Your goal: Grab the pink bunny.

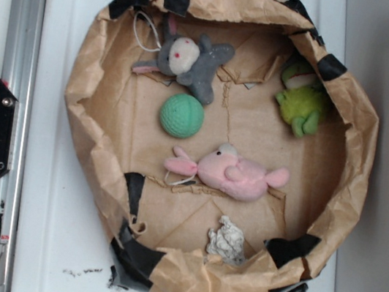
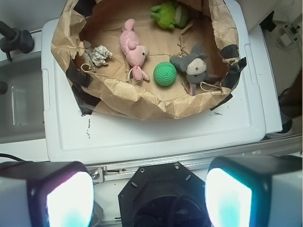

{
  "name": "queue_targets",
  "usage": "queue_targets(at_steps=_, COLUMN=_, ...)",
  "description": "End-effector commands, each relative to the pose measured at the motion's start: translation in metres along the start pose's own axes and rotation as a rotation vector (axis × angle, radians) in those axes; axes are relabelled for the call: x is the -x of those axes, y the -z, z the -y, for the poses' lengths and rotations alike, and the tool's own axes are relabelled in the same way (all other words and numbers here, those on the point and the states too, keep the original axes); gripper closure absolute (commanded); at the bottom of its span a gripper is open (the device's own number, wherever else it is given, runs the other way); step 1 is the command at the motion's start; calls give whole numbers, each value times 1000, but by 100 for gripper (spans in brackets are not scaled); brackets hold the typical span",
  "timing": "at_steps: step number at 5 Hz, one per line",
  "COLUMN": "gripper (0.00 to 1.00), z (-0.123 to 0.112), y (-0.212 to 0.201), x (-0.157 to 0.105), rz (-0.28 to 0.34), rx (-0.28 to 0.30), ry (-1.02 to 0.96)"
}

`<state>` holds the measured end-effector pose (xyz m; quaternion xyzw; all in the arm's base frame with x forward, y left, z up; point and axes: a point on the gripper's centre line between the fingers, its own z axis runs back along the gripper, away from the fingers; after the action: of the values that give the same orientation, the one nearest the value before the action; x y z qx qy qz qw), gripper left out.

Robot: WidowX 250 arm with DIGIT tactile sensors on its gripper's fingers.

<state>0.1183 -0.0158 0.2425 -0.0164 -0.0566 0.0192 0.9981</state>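
Inside paper basket (image 1: pixel 86 84): pink bunny (image 1: pixel 231 174) on its side, nr green ball (image 1: pixel 181 115); jaws spread, well apart from it.

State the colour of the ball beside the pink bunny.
Green ball, clearest in the exterior view.

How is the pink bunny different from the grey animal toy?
The pink bunny is pale pink all over; the grey animal has a cream face. The bunny lies mid-bin, the grey one near the paper wall. The bunny looks a bit longer. Both are soft plush toys.
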Motion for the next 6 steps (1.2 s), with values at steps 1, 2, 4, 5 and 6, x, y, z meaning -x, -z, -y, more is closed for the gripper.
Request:
queue_targets(at_steps=1, gripper=0, z=0, y=0, x=0, rz=0, rx=0, ry=0)
queue_targets(at_steps=2, gripper=0, z=16, y=48, x=-44, rz=143, rx=99, ry=34)
queue_targets(at_steps=4, gripper=0, z=17, y=129, x=-128, rz=150, rx=171, ry=119)
queue_targets(at_steps=5, gripper=0, z=3, y=164, x=-145, rz=65, rx=129, ry=140)
queue_targets(at_steps=6, gripper=0, z=3, y=185, x=-149, rz=45, rx=115, ry=220)
